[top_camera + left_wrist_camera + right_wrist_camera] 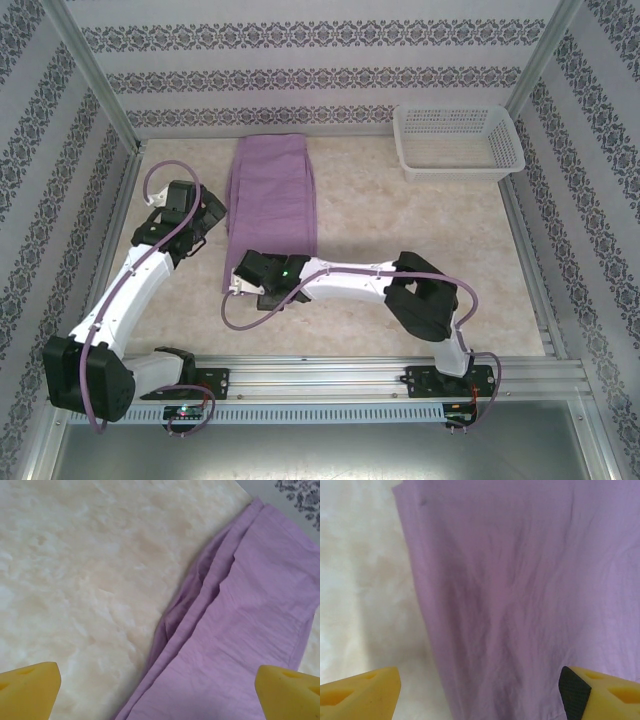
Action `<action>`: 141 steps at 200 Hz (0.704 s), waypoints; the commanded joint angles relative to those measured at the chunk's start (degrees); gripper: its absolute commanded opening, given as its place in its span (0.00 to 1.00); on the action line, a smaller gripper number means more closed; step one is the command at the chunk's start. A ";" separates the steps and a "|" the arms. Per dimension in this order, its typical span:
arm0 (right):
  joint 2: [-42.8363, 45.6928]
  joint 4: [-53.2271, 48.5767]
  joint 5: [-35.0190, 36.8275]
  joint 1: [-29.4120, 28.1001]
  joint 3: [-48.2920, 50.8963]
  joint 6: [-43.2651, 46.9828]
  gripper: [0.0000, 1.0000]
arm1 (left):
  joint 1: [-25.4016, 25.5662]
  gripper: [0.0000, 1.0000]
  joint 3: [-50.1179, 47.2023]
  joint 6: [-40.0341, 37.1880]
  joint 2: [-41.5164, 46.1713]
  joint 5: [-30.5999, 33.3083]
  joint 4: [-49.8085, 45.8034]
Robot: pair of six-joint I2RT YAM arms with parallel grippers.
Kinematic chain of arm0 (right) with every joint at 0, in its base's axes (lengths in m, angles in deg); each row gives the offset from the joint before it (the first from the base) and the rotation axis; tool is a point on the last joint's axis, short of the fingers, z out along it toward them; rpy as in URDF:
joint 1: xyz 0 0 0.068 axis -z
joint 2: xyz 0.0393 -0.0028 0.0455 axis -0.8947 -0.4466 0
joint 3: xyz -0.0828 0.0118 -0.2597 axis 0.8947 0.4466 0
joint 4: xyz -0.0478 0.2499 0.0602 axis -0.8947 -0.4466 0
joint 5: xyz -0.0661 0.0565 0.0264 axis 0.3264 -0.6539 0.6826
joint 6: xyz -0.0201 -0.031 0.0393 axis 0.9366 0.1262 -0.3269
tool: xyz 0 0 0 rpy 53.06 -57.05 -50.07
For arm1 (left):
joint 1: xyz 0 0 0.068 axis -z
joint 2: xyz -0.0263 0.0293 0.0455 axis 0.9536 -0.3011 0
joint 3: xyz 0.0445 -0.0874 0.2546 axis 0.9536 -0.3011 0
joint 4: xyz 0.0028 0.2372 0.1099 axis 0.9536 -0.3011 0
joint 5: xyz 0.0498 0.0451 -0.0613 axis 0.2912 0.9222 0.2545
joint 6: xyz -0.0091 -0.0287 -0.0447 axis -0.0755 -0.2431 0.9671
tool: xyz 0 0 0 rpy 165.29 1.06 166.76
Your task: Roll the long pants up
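Lying flat on the pale marbled table [420,240]: the long pants [272,195], lilac cloth folded lengthwise into one long strip that runs from the back wall toward the arms, left of centre.

- Left gripper [207,213]: just beside the strip's left edge, about mid-length. Its yellow fingertips [30,690] stand wide apart and hold nothing. One is over bare table, the other over cloth, with layered folds along the edge between them.
- Right gripper [236,281]: at the strip's near end, jaws spread wide and empty, with wrinkled cloth and the left edge ahead.
- White mesh basket [458,142]: far right corner, well apart from the pants.
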 commanded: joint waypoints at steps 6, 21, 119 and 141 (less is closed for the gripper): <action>-2.63 3.23 3.17 0.77 -0.13 3.88 0.84 | 0.04 1.00 1.18 3.34 -2.46 3.66 -0.75; -3.76 3.58 1.85 1.48 -0.52 3.68 0.84 | 0.02 1.00 2.16 3.22 -4.27 3.39 -0.93; -6.47 -1.58 -6.35 5.59 -4.53 1.47 0.00 | -0.19 1.00 3.92 3.29 -7.28 2.69 -1.50; -5.76 -8.59 -10.32 6.69 -9.84 -0.57 0.00 | -0.32 1.00 3.70 3.59 -6.79 3.03 -1.71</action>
